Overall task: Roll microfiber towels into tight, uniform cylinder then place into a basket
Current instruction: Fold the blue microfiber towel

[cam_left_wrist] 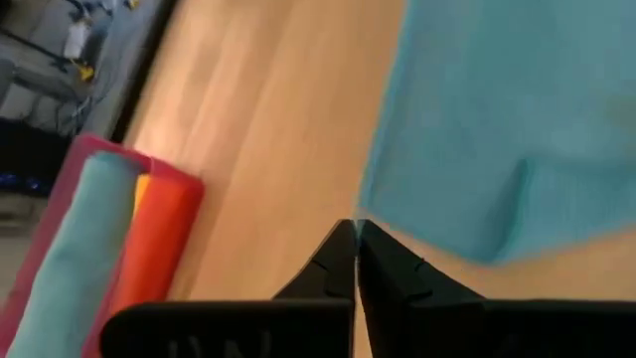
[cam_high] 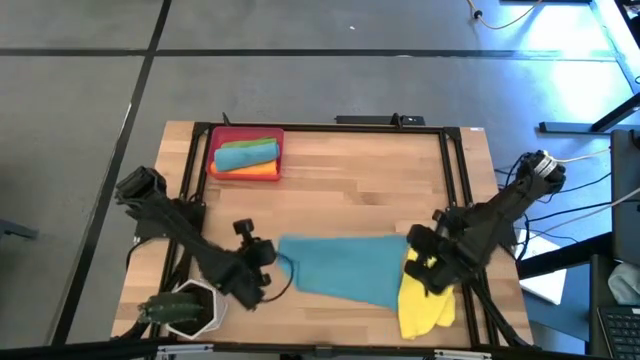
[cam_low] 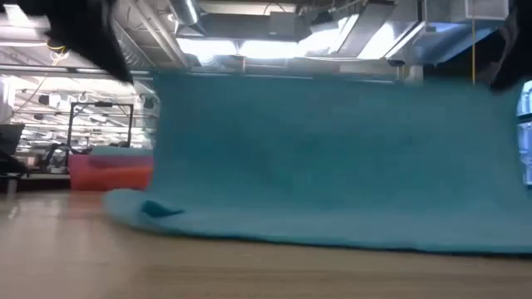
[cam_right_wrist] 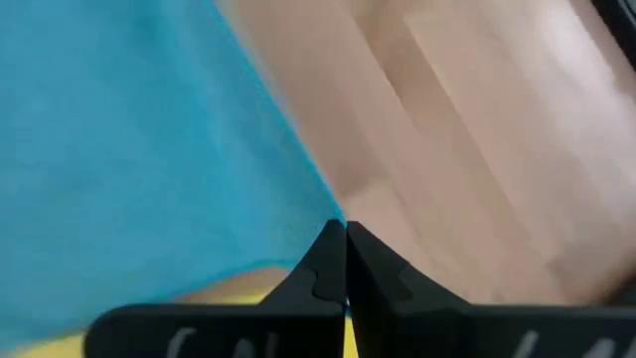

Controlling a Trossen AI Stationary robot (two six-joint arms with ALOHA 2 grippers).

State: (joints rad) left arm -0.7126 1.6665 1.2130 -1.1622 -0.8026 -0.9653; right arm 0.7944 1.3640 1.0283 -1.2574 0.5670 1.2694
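Both arms pinch a teal towel [cam_high: 345,268] by its ends, left gripper [cam_high: 272,262] at its nine o'clock corner, right gripper [cam_high: 415,243] at three o'clock, jaws clamped together on cloth; its long axis runs between them, the basket [cam_high: 215,150] at eleven o'clock

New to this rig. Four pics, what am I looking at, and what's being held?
Two dark robot arms at a wooden table. One picture looks straight down, one looks level from table height, and two come from cameras on the wrists. The left gripper and the right gripper each have their jaws shut on an edge of the teal-blue towel, held spread between them. A yellow towel lies under the right arm. The red basket at the far side holds rolled towels, teal-blue and orange. A white pot with a plant stands near the left arm.
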